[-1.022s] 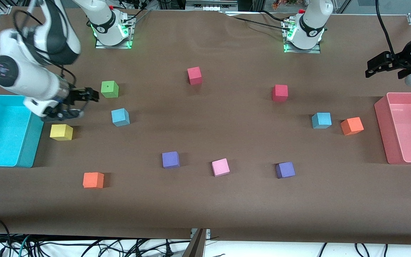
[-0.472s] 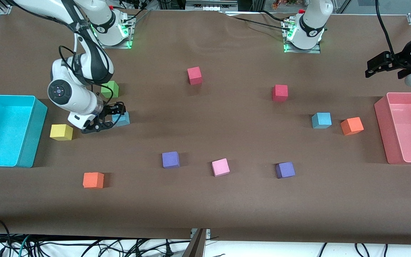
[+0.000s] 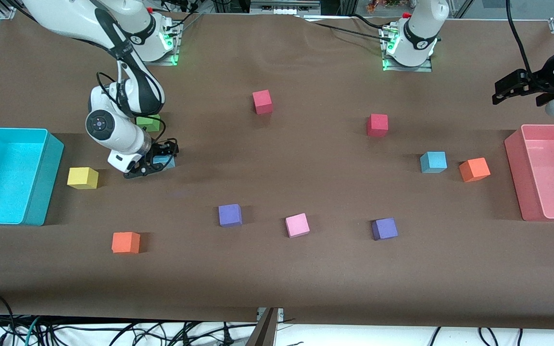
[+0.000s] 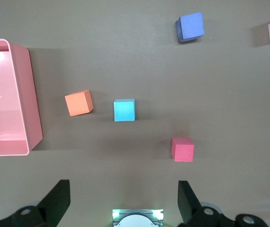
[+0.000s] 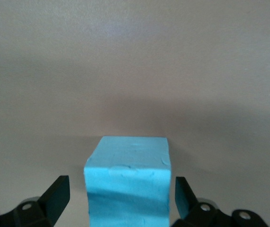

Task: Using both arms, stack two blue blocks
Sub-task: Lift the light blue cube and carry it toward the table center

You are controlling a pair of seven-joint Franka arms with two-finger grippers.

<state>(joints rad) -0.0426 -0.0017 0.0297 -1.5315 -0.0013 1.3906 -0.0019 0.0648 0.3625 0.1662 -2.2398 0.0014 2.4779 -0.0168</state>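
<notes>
One sky-blue block [image 3: 164,162] sits on the table toward the right arm's end, mostly covered by my right gripper [image 3: 157,161]. In the right wrist view the block [image 5: 128,182] stands between the open fingers [image 5: 57,195], with a gap on each side. The other sky-blue block [image 3: 433,162] sits toward the left arm's end beside an orange cube [image 3: 474,169]; it also shows in the left wrist view [image 4: 124,110]. My left gripper [image 3: 515,87] is open and empty, held high near the pink bin [image 3: 515,178].
A cyan bin [image 3: 46,182] stands at the right arm's end. A green cube [image 3: 148,122] and a yellow cube [image 3: 82,178] lie close to the right gripper. Red [image 3: 262,102], purple [image 3: 230,215], pink [image 3: 297,225] and orange [image 3: 125,242] cubes are scattered about.
My right arm has swung from beside the cyan bin over to the sky-blue block and come down, so its open fingers now straddle the block. The left arm has not moved.
</notes>
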